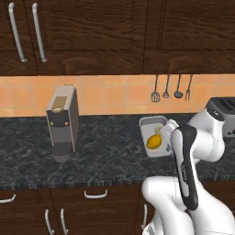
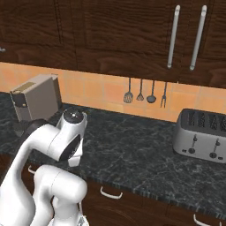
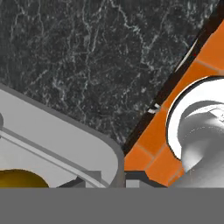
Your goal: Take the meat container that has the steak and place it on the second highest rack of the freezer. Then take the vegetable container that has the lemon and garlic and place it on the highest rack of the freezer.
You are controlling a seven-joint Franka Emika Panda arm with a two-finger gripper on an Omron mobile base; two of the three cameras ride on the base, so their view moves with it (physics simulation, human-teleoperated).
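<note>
Lemon (image 1: 154,142) lay inside the grey container (image 1: 148,123) held above the dark desk (image 1: 105,151), beside the garlic (image 1: 158,131). The gripper was down at the container's rim, its jaws closed together on that edge as far as could be told.

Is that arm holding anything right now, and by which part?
Apparently yes: the gripper pinches the shallow grey container holding the yellow lemon, by its side wall near a corner.
</note>
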